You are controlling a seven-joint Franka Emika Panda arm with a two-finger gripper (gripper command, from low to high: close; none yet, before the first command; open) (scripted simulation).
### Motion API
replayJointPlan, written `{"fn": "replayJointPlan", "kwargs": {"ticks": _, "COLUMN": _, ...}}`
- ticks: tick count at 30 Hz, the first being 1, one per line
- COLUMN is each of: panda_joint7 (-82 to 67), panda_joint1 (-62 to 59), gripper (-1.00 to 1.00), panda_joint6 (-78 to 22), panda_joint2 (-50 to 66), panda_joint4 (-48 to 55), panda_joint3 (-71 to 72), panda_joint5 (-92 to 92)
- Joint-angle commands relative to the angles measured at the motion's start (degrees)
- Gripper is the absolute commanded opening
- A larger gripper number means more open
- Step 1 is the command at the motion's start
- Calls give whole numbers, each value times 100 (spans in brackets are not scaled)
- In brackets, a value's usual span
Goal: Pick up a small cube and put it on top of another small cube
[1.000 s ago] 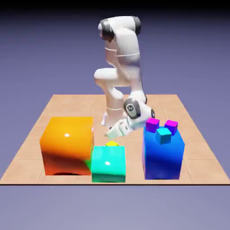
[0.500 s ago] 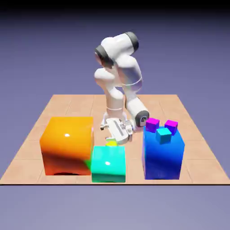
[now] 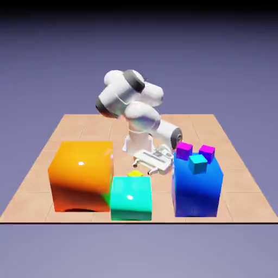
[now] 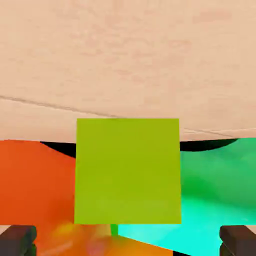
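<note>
The arm (image 3: 133, 106) is seen folded low over the table (image 3: 49, 141), with the gripper (image 3: 152, 165) brought down behind the teal block (image 3: 131, 198) and at about 9 o'clock from the blue block (image 3: 197, 187). The jaws are held wide: in the hand view the two grey fingertips (image 4: 17, 240) are set at the bottom corners, far apart, and nothing is gripped between them. The lime cube (image 4: 127, 171) is shown large in the middle of the hand view, lying in the gap between the fingertips but not touched by them. In that view the orange block (image 4: 32, 185) is found at 9 o'clock from the lime cube and the teal block at 3 o'clock, with bare table at 12 o'clock. In the exterior view only a sliver of the lime cube (image 3: 135, 174) is seen, just behind the top edge of the teal block, at roughly 7 o'clock from the gripper and near it. The orange block (image 3: 81, 175) is placed at 9 o'clock from the teal block, the two nearly touching. On top of the blue block three small cubes are carried: two magenta cubes (image 3: 184, 150) toward the back and a cyan cube (image 3: 198, 163) in front of them, at about 3 o'clock from the gripper.
</note>
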Motion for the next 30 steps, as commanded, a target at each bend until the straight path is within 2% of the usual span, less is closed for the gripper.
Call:
{"fn": "replayJointPlan", "kwargs": {"ticks": 1, "panda_joint7": -78, "panda_joint1": -16, "gripper": 0, "panda_joint6": 186, "panda_joint2": -110, "panda_joint4": 62, "panda_joint3": -208, "panda_joint5": -242}}
{"fn": "replayJointPlan", "kwargs": {"ticks": 3, "panda_joint7": -188, "panda_joint1": -38, "gripper": 0, "panda_joint6": 448, "panda_joint2": -265, "panda_joint4": 151, "panda_joint3": -502, "panda_joint5": -584}}
{"fn": "replayJointPlan", "kwargs": {"ticks": 4, "panda_joint7": -188, "panda_joint1": -38, "gripper": -100, "panda_joint6": 448, "panda_joint2": -265, "panda_joint4": 151, "panda_joint3": -502, "panda_joint5": -584}}
{"fn": "replayJointPlan", "kwargs": {"ticks": 10, "panda_joint7": 33, "panda_joint1": 97, "gripper": -100, "panda_joint6": -297, "panda_joint2": 112, "panda_joint4": -4, "panda_joint3": 434, "panda_joint5": 576}}
{"fn": "replayJointPlan", "kwargs": {"ticks": 24, "panda_joint7": -1500, "panda_joint1": 2992, "gripper": -100, "panda_joint6": 838, "panda_joint2": -1419, "panda_joint4": 925, "panda_joint3": -391, "panda_joint5": 3739}}
{"fn": "replayJointPlan", "kwargs": {"ticks": 30, "panda_joint7": -1684, "panda_joint1": 4238, "gripper": -100, "panda_joint6": 740, "panda_joint2": -2148, "panda_joint4": 1611, "panda_joint3": -936, "panda_joint5": 5180}}
